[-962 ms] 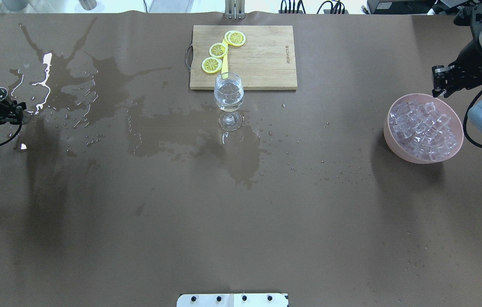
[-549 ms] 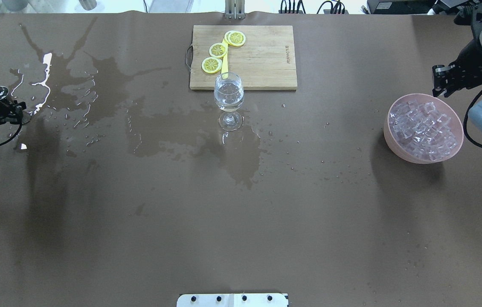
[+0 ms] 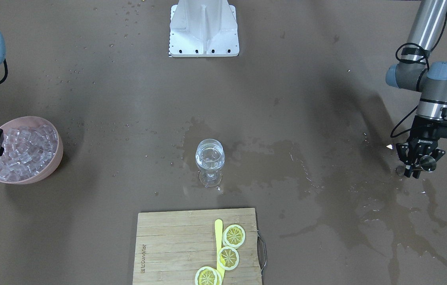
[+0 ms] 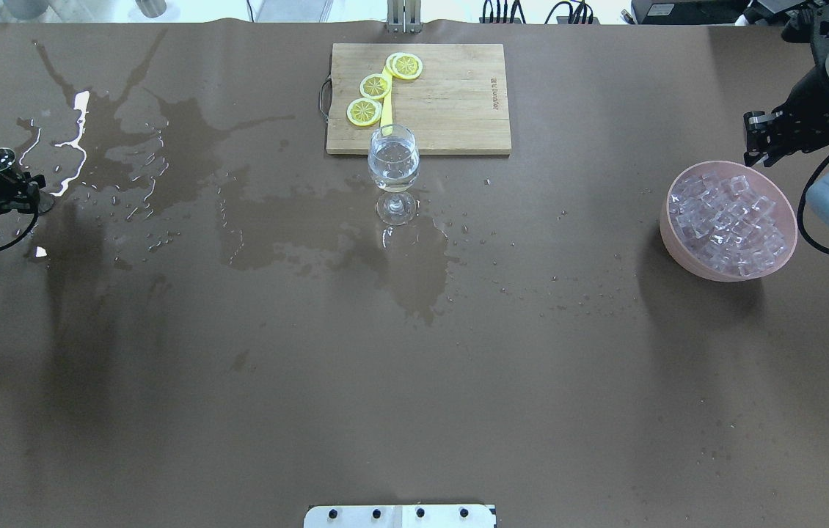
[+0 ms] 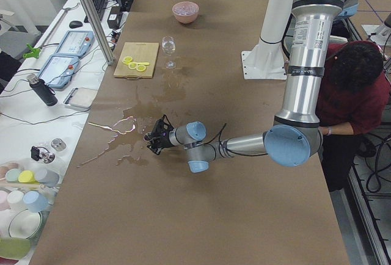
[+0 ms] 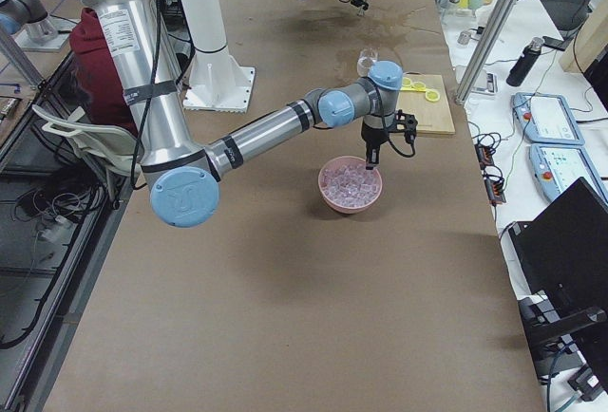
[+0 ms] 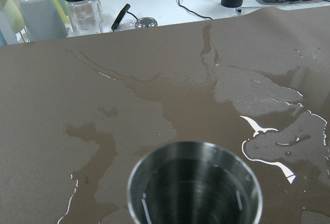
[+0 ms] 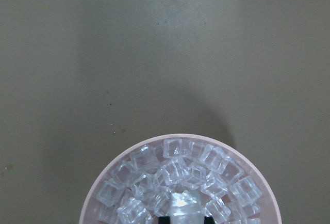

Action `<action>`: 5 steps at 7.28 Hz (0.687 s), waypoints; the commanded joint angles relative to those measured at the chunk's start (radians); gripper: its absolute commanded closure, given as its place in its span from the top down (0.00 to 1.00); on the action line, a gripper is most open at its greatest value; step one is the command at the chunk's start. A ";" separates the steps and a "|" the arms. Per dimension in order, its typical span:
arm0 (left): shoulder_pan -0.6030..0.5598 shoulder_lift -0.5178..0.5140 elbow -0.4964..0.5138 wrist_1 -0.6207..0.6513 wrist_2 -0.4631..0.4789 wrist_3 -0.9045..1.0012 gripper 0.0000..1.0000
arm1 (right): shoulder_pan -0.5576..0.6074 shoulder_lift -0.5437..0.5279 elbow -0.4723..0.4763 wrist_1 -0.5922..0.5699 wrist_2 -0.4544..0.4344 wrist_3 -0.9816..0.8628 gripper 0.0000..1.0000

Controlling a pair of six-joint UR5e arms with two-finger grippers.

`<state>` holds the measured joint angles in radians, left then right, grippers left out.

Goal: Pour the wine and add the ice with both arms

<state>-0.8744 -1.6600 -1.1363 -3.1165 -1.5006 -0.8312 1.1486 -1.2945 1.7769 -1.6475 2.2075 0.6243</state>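
Note:
A stemmed glass (image 4: 393,161) stands mid-table, its bowl part full of clear wine (image 3: 209,155). A pink bowl (image 4: 678,235) at the right holds a heap of ice (image 4: 726,216). My right gripper (image 4: 756,155) hangs above the bowl's far rim. In the right wrist view it (image 8: 184,218) is shut on one ice cube (image 8: 184,202) over the heap. My left gripper (image 3: 419,168) is at the far left, just above the wet table. It is shut on a steel jigger (image 3: 428,162), which stands upright in the left wrist view (image 7: 195,188).
A wooden cutting board (image 4: 444,103) with lemon slices (image 4: 375,86) and a yellow tool lies just behind the glass. Spilled liquid (image 4: 128,154) spreads from the left gripper to under the glass. The white base plate (image 3: 203,27) is at the robot's side.
Almost nothing. The right gripper has stayed still over the bowl's far rim. The left gripper and jigger have shifted only a few pixels.

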 commanded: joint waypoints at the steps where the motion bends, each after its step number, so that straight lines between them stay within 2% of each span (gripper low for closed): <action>1: 0.000 0.000 -0.009 -0.001 -0.006 -0.005 0.00 | 0.002 0.001 0.003 0.002 0.000 -0.001 0.06; 4: 0.000 -0.012 -0.058 0.001 -0.012 -0.009 0.00 | 0.006 0.001 0.010 0.002 0.000 0.000 0.06; 5: -0.002 -0.050 -0.069 0.006 -0.012 -0.012 0.00 | 0.011 0.001 0.010 0.002 0.000 -0.001 0.06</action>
<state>-0.8746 -1.6781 -1.1863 -3.1151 -1.5108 -0.8409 1.1550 -1.2932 1.7850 -1.6461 2.2074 0.6240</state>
